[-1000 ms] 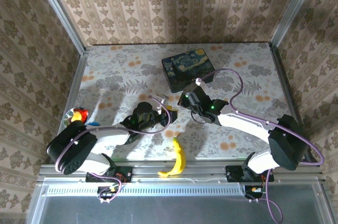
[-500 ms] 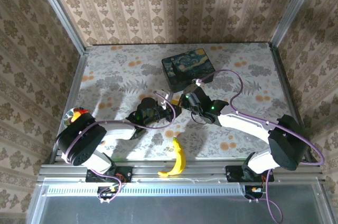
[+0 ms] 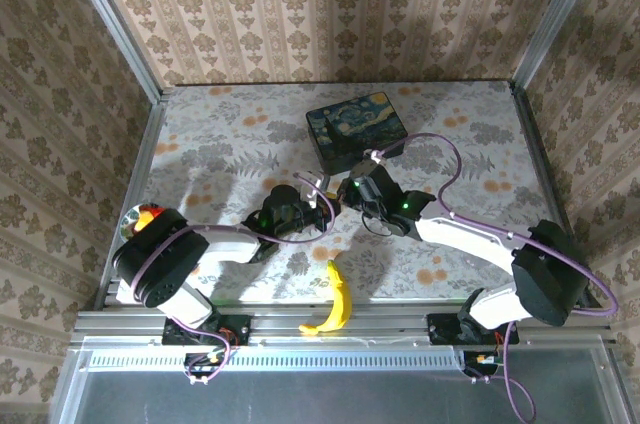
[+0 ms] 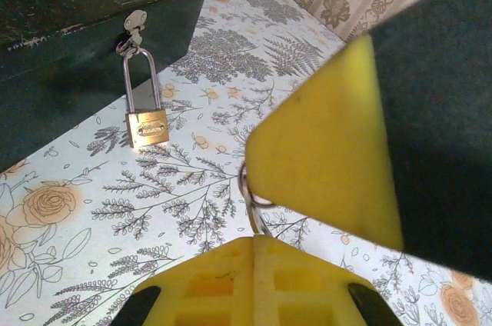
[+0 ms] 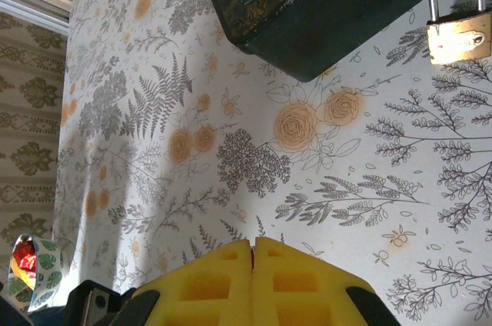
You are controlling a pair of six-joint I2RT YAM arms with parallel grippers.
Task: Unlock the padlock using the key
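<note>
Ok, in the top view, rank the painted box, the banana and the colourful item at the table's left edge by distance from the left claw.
From the left claw:
1. painted box, just beyond it.
2. banana, at the near edge.
3. colourful item, far left edge.

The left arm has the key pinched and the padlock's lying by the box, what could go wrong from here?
The thin silvery key sticks out from the tips of the shut left gripper, with the right gripper crowding its ring; a bump could twist or drop it.
The small brass padlock lies loose, hanging from the dark painted box, held by neither gripper, so pushing the key may just slide it.
</note>
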